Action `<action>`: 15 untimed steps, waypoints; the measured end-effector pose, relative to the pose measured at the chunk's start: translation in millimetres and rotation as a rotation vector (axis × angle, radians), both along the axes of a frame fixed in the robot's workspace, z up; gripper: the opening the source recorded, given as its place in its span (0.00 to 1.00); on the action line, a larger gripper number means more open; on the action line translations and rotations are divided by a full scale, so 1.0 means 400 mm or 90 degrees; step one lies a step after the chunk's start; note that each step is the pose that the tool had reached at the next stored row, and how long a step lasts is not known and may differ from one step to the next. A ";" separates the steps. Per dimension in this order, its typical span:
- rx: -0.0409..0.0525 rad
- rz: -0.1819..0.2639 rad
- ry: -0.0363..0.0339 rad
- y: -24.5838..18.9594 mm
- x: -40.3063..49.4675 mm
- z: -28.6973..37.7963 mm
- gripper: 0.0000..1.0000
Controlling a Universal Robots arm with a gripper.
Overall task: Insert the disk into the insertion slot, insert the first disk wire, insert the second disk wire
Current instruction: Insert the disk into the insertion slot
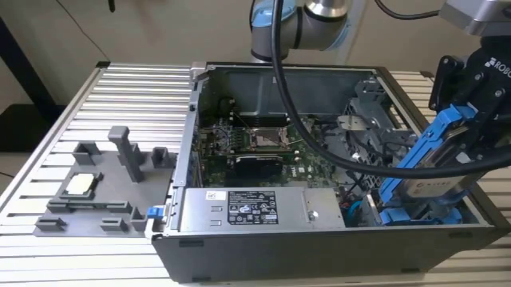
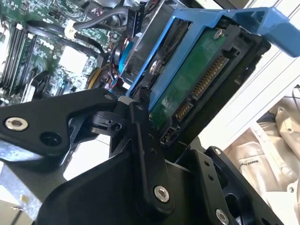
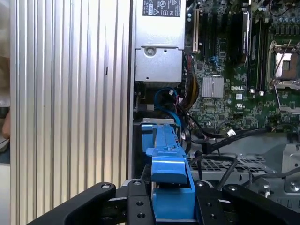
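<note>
Ribbed table (image 1: 96,89) carries an open computer case (image 1: 319,251); above its corner at the exterior view's right the gripper (image 3: 172,206) clamps the tilted blue-framed disk (image 1: 427,161), not yet inserted; step one likely needs it lined up with a slot I cannot make out

Quantities seen from beside the bench. Arm (image 1: 300,21): one. Gripper (image 1: 463,122): one. Blue-framed drives: two, namely the disk (image 1: 435,186) and one drive (image 1: 415,214) low in the case (image 1: 319,257). Cases: one. Inside it, board (image 1: 215,149): one; socket (image 1: 267,139): one; heatsink (image 3: 213,86): one; power supply (image 1: 248,209): one. Grey fixture (image 1: 88,206): one, with one tall post (image 1: 124,149) and one white-topped part (image 1: 82,184). Ribbed table (image 1: 136,89): one
</note>
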State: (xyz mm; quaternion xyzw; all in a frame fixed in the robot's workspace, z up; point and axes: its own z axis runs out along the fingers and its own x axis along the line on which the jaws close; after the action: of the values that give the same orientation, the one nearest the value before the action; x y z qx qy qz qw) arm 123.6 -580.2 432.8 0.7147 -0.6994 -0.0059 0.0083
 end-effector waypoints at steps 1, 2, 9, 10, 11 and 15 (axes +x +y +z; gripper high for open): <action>0.0000 0.000 0.0000 0.000 0.000 -0.002 0.33; 0.0001 0.000 0.0000 0.001 0.000 -0.005 0.33; 0.0000 0.000 -0.0001 0.005 0.000 -0.026 0.33; 0.0000 0.000 -0.0003 0.006 0.000 -0.028 0.33; 0.0000 0.000 -0.0006 0.007 0.000 -0.030 0.33; 0.0001 0.000 -0.0017 0.010 0.000 -0.038 0.33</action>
State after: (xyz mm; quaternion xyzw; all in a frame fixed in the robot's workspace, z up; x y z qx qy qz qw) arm 123.7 -576.2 417.8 0.7147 -0.6993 -0.0050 0.0073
